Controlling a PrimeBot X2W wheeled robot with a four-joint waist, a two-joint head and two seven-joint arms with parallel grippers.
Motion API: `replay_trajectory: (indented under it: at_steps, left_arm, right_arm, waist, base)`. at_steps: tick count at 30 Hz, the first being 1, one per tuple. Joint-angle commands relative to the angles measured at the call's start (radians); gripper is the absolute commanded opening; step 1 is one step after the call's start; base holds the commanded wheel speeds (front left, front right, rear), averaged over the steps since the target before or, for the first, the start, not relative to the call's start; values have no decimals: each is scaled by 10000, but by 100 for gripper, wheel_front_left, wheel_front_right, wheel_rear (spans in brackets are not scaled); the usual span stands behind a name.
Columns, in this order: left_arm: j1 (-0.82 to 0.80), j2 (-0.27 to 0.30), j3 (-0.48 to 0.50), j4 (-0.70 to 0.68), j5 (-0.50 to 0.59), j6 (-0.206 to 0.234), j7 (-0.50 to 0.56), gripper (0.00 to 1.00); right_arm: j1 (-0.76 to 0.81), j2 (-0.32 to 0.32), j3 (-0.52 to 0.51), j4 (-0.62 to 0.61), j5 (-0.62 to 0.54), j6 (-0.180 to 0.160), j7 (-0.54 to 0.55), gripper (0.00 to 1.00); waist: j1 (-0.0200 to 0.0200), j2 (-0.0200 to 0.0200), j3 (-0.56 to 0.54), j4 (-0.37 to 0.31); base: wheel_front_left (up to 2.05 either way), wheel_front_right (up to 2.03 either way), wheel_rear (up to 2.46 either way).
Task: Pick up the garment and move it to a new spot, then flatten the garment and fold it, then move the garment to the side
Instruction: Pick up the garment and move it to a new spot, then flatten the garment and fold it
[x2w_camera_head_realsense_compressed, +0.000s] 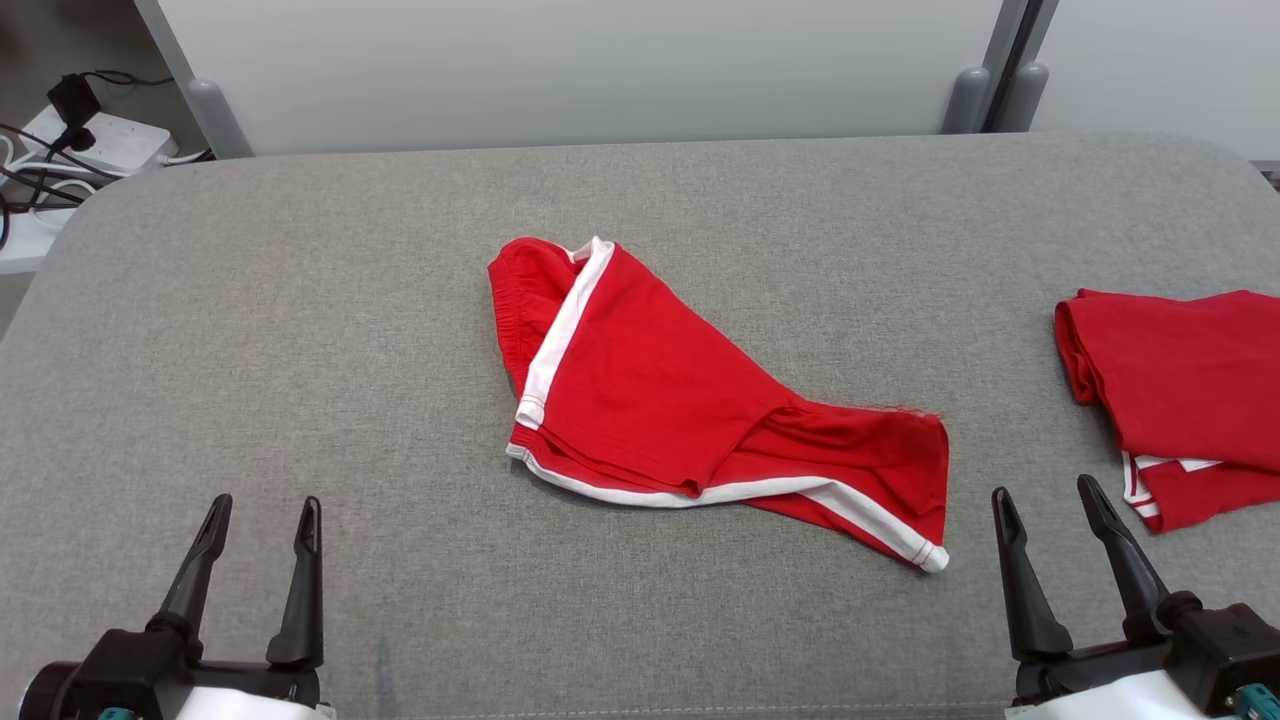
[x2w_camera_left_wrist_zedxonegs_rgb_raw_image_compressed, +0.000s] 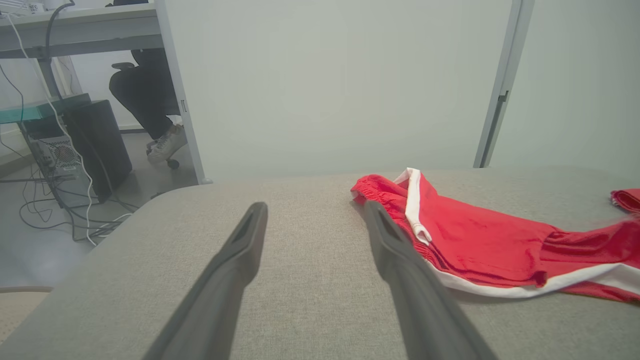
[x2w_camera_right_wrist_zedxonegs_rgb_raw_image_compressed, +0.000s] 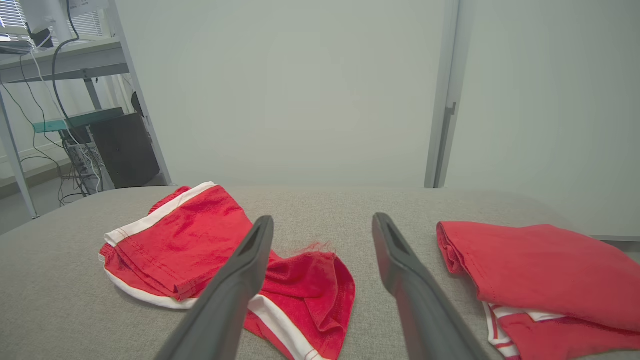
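1. The left gripper (x2w_camera_head_realsense_compressed: 266, 502) sits near left, fingers spread wide, nothing in it.
2. The red shorts (x2w_camera_head_realsense_compressed: 680, 400) lie crumpled in the middle of the grey table (x2w_camera_head_realsense_compressed: 300, 300), clear of both grippers.
3. The right gripper (x2w_camera_head_realsense_compressed: 1042, 490), near right, is spread wide too, empty.
4. A second red garment (x2w_camera_head_realsense_compressed: 1180, 380) lies folded at the table's right edge.

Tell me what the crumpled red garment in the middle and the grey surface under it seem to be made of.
Red garment: soft knit cloth, perhaps cotton or polyester, matte; it creases and drapes limply, with stitched hems and gathers at one end. Grey surface: woven upholstery-like fabric, matte; a fine flecked weave shows, and its corners look rounded, maybe padded.
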Motion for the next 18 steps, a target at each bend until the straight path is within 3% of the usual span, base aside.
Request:
replay_trajectory:
  at_steps: [1,14,18]
  left_arm:
    - [-276,165,318,-192,10,-21,-49,100]
    - [-565,150,168,-193,0,17,7,100]
    - [-1024,222,-253,-247,-2,-281,450,100]
  right_arm:
    - [-240,-104,242,-295,81,0,12,100]
    - [-536,-104,305,-247,109,0,64,100]
    - [-663,-104,317,-65,139,0,204,100]
  waist:
    - [-1,0,27,17]
    - [-1,0,210,-92]
    - [-1,0,406,-270]
  base:
    - [0,0,0]
    - [0,0,0]
    - [0,0,0]
